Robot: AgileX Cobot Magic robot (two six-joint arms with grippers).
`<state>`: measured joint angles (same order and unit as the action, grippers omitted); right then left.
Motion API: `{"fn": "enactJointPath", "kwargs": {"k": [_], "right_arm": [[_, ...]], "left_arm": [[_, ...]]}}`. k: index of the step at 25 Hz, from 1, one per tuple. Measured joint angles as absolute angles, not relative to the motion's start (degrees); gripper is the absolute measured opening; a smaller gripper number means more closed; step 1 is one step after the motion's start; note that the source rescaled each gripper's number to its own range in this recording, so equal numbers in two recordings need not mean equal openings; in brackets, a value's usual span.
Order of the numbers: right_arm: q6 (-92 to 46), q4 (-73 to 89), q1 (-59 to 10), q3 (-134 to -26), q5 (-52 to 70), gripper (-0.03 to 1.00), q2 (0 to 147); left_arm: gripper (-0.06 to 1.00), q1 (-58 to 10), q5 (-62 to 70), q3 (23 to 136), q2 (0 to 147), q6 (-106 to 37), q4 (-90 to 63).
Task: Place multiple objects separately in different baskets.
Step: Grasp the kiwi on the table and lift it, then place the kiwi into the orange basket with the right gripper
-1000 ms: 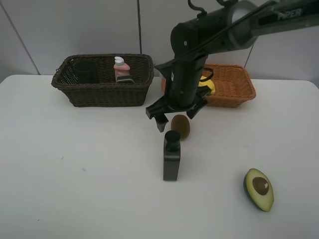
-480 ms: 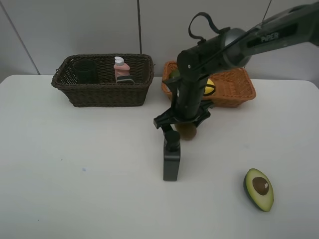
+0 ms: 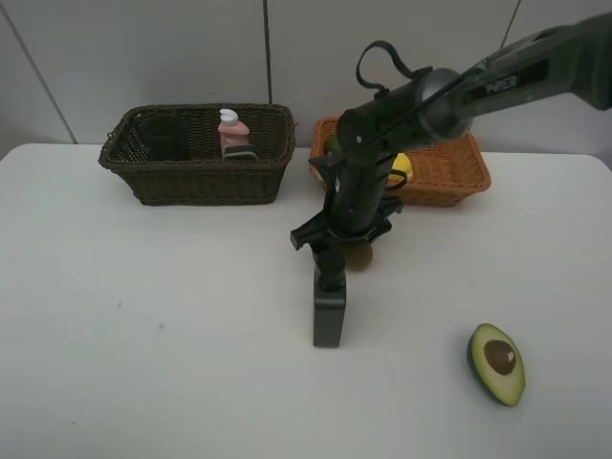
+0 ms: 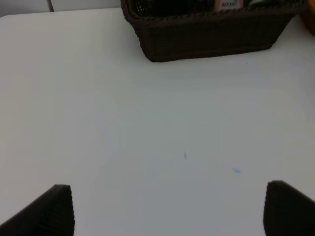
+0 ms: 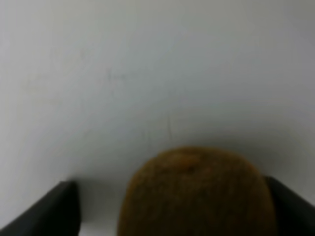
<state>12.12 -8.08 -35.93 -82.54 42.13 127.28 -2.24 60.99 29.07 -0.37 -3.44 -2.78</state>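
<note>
Now | brown kiwi (image 5: 197, 196) partly cropped, between right jaws, gap one side | left jaws apart, tips only.

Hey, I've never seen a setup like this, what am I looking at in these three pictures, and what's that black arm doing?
This is a robot with two arms, each ending in a two-fingered tool. One picture comes from a high camera, the other two from cameras on the wrists. On the white table stand a dark brown wicker basket holding a small pink bottle and a grey cup, and an orange-tan wicker basket with a yellow lemon. Nearer are an upright black square bottle and a halved avocado. The right tool straddles a brown kiwi, not yet closed on it. The left tool is open and empty.
</note>
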Motion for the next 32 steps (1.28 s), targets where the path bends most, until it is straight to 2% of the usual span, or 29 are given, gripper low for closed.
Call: {"fn": "enactJointPath", "kwargs": {"k": [2, 3, 11, 17, 21, 29, 30, 31, 32], "right_arm": [[12.12, -8.14, -35.93, -82.72, 42.13, 0.39, 127.35], [12.12, -8.20, -35.93, -82.79, 42.20, 0.30, 127.39], [12.12, -8.67, -35.93, -82.78, 43.76, 0.31, 124.46], [12.12, -11.90, -34.60, -85.76, 43.80, 0.31, 112.48], [12.17, -12.79, -30.16, -88.33, 43.63, 0.31, 111.04], [12.31, -13.07, -13.68, -88.75, 35.62, 0.31, 116.87], [12.31, -13.07, -12.64, -88.75, 34.71, 0.34, 117.60], [12.31, -13.07, -11.95, -88.75, 33.73, 0.49, 118.25], [12.31, -13.07, -11.32, -88.75, 33.03, 0.69, 118.62]], "left_arm": [[0.99, -2.24, 60.99, 29.07, -0.37, -3.44, -2.78], [0.99, -2.24, 60.99, 29.07, -0.37, -3.44, -2.78], [0.99, -2.24, 60.99, 29.07, -0.37, -3.44, -2.78], [0.99, -2.24, 60.99, 29.07, -0.37, -3.44, -2.78], [0.99, -2.24, 60.99, 29.07, -0.37, -3.44, -2.78], [0.99, -2.24, 60.99, 29.07, -0.37, -3.44, -2.78], [0.99, -2.24, 60.99, 29.07, -0.37, -3.44, -2.78], [0.99, -2.24, 60.99, 29.07, -0.37, -3.44, -2.78], [0.99, -2.24, 60.99, 29.07, -0.37, -3.44, -2.78]]}}
